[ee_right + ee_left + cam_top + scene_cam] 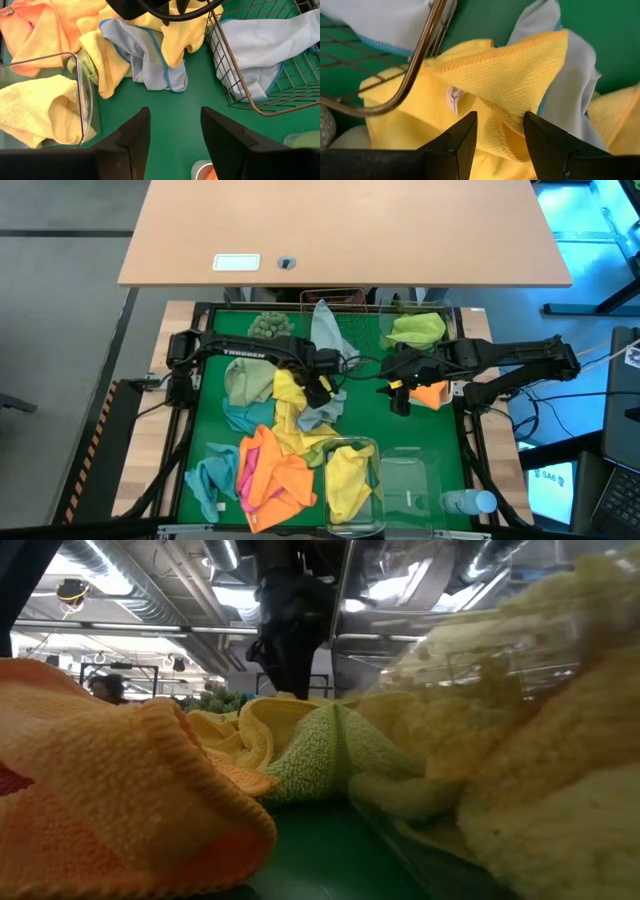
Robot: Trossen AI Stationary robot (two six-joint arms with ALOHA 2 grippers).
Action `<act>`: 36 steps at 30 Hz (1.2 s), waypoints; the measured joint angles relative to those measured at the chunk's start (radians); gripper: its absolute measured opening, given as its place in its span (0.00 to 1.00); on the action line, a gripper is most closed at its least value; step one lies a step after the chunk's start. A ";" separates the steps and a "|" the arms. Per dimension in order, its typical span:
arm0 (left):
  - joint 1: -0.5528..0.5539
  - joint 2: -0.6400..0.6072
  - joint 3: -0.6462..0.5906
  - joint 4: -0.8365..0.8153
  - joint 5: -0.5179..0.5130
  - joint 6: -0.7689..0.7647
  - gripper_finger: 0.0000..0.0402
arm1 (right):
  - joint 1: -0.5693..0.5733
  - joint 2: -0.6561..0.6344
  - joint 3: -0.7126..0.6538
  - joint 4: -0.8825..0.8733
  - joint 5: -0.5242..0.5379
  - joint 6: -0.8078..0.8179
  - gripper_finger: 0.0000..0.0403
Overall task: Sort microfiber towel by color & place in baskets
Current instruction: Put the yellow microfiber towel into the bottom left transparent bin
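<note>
The left gripper [500,137] hangs low over the pile of towels in the middle of the green mat [400,420]. Its fingers [462,137] stand apart, and a fold of a yellow towel [520,75] lies just between and under them; I cannot tell if they touch it. The right gripper [172,132] is over bare mat beside the copper wire basket [260,100], fingers also apart, holding nothing. A pale grey-blue towel [265,45] lies in that basket. Another yellow towel [348,480] is in a clear tub [372,448] at the near edge. A lime green towel [415,330] lies in a far tub. Orange towels [275,475] and teal ones [210,480] lie loose on the mat. Behind the table I see a ceiling with pipes [130,595] and lights.
</note>
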 joint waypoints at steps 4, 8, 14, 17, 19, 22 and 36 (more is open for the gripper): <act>-0.002 0.001 0.000 0.047 -0.004 0.000 0.39 | 0.000 0.000 0.000 0.000 0.000 0.000 0.43; -0.002 0.001 0.000 0.056 -0.004 0.001 0.39 | 0.000 0.000 0.000 -0.004 0.000 0.000 0.43; -0.005 0.019 0.000 0.073 -0.006 0.001 0.39 | 0.000 0.000 0.000 -0.009 0.000 -0.002 0.43; -0.007 0.037 -0.001 0.096 -0.007 0.004 0.39 | 0.000 0.000 0.000 -0.010 0.000 -0.002 0.43; -0.011 0.049 -0.001 0.134 -0.007 0.009 0.38 | 0.000 0.000 0.001 -0.013 0.000 -0.002 0.43; -0.019 0.050 -0.001 0.139 -0.010 0.011 0.35 | 0.000 0.000 0.001 -0.025 0.000 -0.002 0.43; -0.029 0.038 0.000 0.156 -0.028 0.074 0.01 | 0.000 -0.006 0.001 -0.142 0.016 -0.011 0.43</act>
